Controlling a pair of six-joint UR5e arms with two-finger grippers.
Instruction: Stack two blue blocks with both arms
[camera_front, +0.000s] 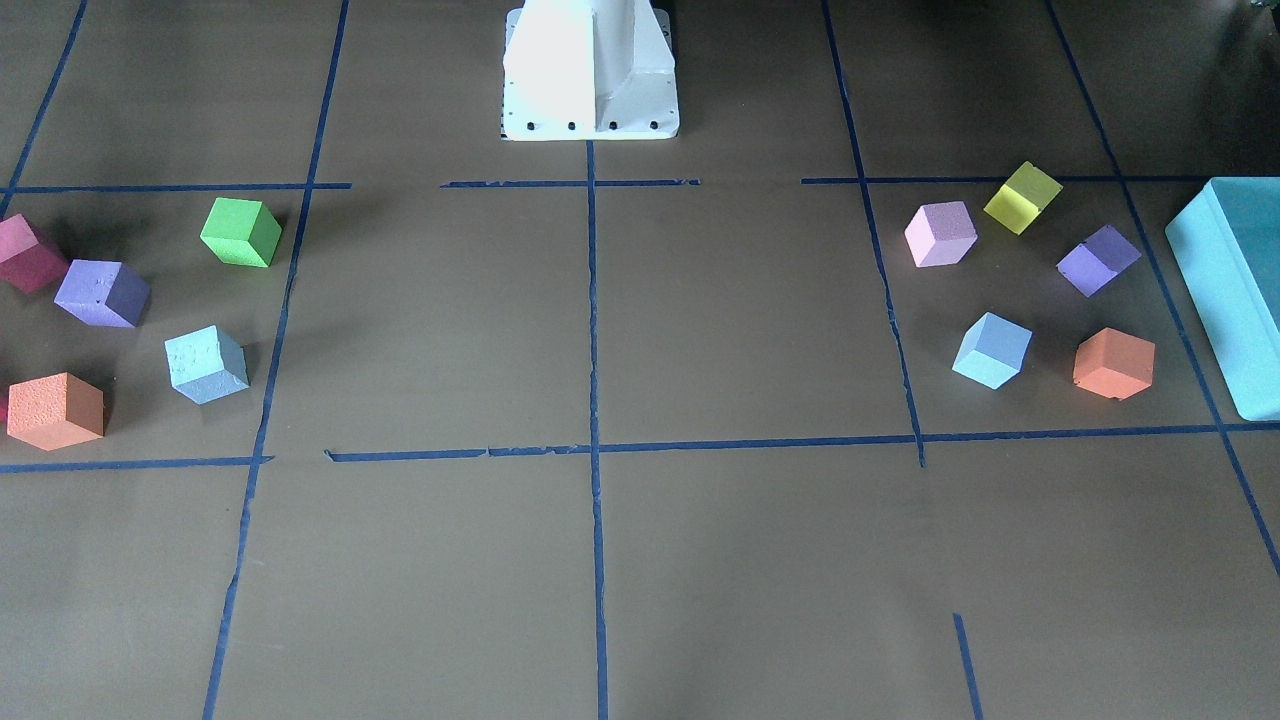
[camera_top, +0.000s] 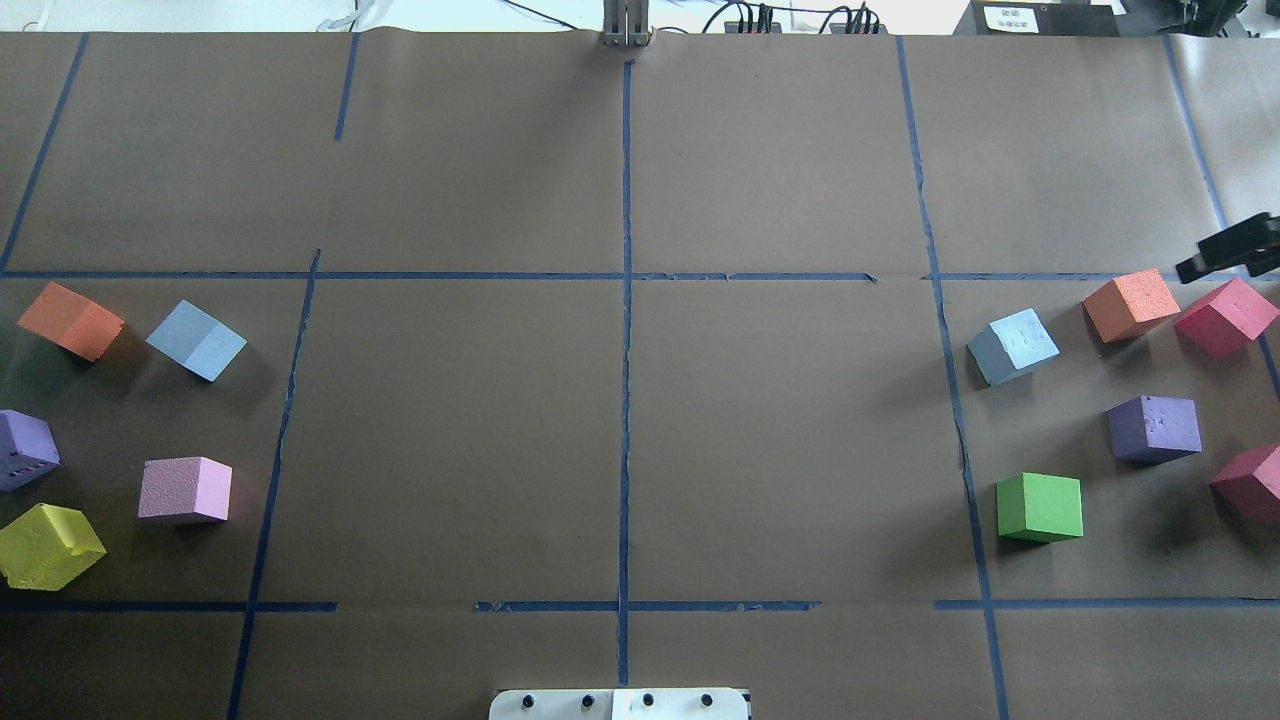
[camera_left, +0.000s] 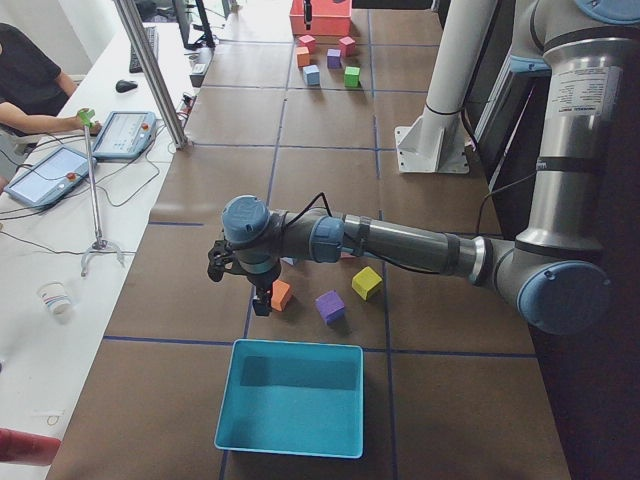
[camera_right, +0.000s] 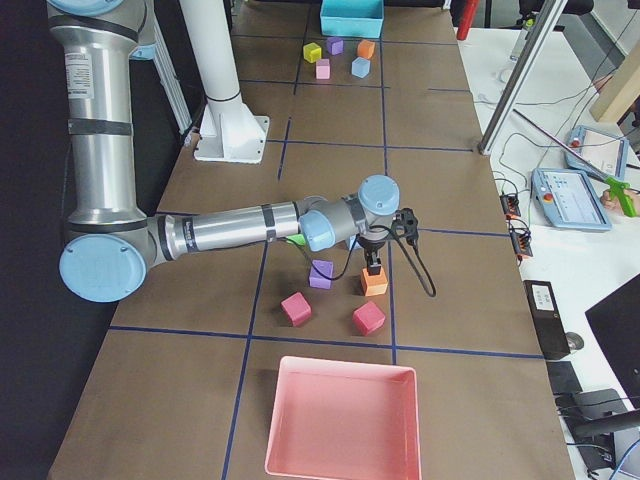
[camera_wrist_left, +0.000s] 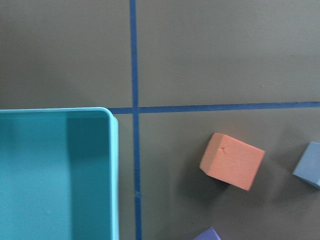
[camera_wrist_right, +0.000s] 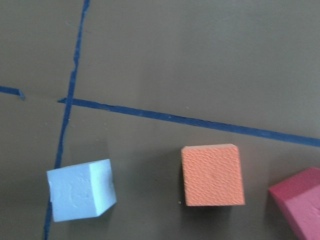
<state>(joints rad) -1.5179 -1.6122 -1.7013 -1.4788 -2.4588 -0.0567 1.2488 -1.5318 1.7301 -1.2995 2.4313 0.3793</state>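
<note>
We locate the left blue block (camera_top: 196, 340) and the right blue block (camera_top: 1012, 346), grainy foam cubes, resting well apart on the tape-lined brown tabletop (camera_top: 450, 430). For the left tool (camera_left: 262, 302) and the right tool (camera_right: 373, 264), we cannot tell whether the fingers are apart or closed.

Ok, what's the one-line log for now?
stack: none | left blue block: loose | right blue block: loose | left gripper: hovering | right gripper: hovering

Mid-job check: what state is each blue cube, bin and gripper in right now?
Pale blue foam cube on robot's left: on table, unstacked.
Pale blue foam cube on robot's right: on table, unstacked.
Large teal open box: empty.
Pink open tray: empty.
Left gripper: open or shut unclear.
Right gripper: open or shut unclear.
</note>
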